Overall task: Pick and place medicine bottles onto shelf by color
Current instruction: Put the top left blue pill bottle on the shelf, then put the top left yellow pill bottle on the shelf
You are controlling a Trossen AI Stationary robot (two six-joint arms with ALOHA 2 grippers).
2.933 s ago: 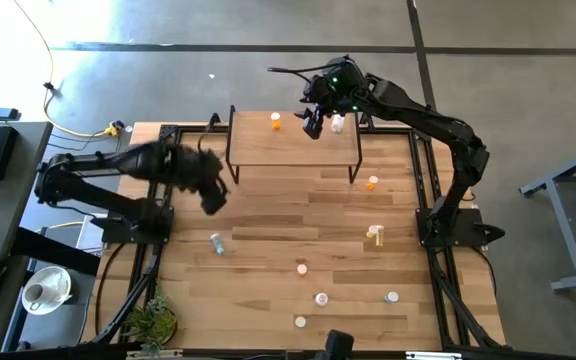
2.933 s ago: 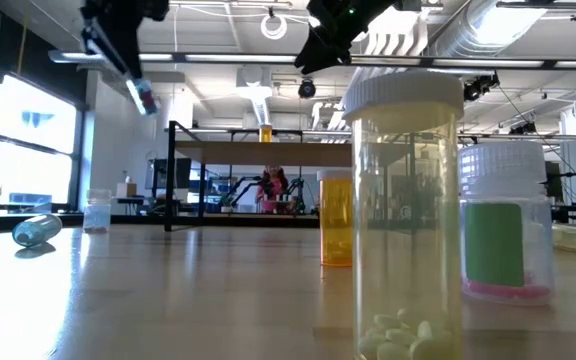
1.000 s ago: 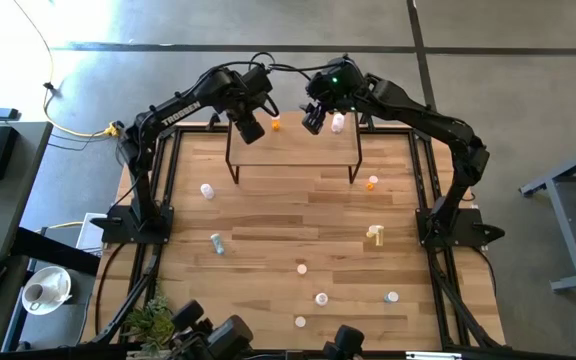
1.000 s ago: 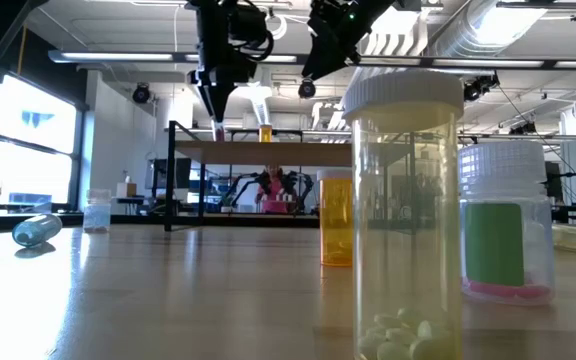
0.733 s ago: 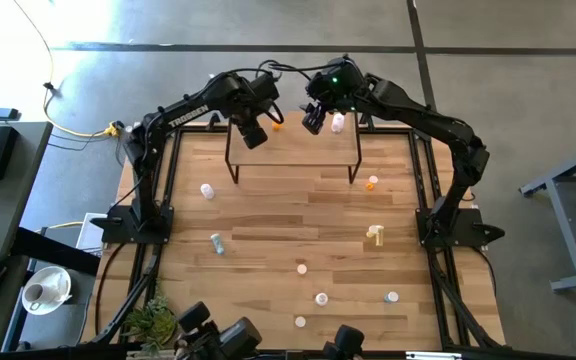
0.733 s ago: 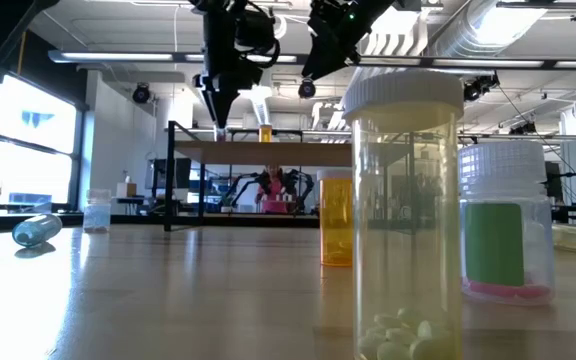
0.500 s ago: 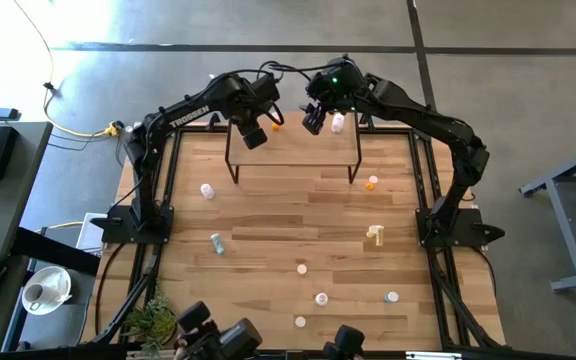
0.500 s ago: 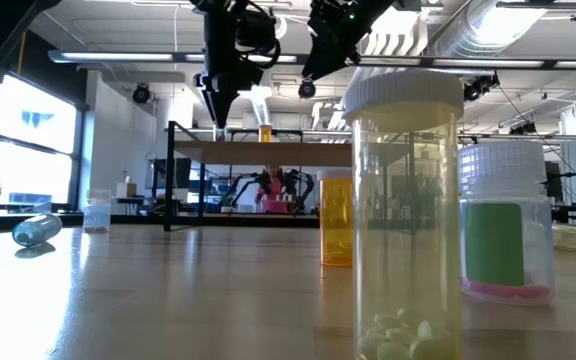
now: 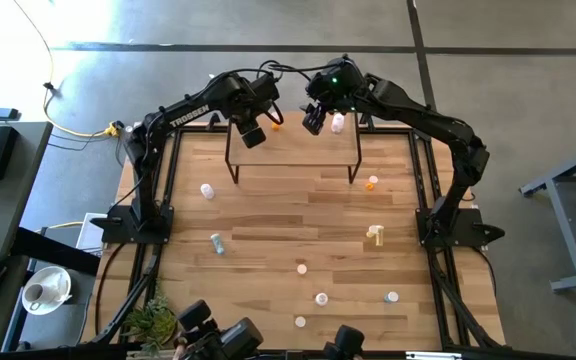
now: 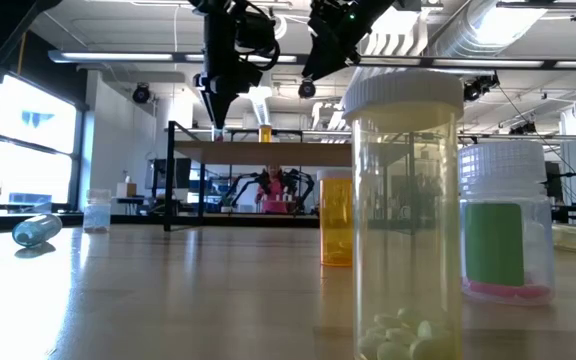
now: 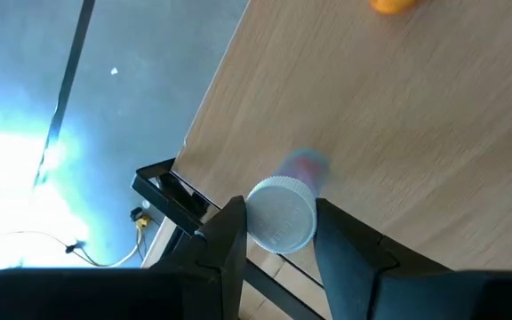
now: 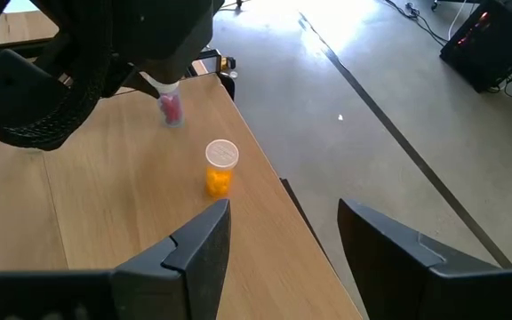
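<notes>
Left gripper [image 11: 278, 233] over the shelf [image 9: 293, 150], squeezed tight on a small pinkish bottle [image 11: 282, 213] with a white cap. Orange bottle [image 12: 220, 167] standing on the shelf top close by. Right gripper [image 12: 283, 233] over the shelf too, fingers half open, holding nothing. More bottles down on the table [image 9: 268, 230].

A robotics lab or industrial workshop is indicated. A polished grey concrete floor [image 9: 528, 60] marked with dark tape lines is seen around a light wooden counter [image 9: 288, 230] framed in black metal rails. Two dark jointed robot arms [image 9: 178, 115] are bolted at its sides. In the low view, a high open ceiling with silver ventilation ducts [image 10: 488, 25], exposed pipes and strip lighting is shown, with tall windows [image 10: 28, 140] at one side. A yellow cable [image 9: 63, 125] is trailed across the floor.
</notes>
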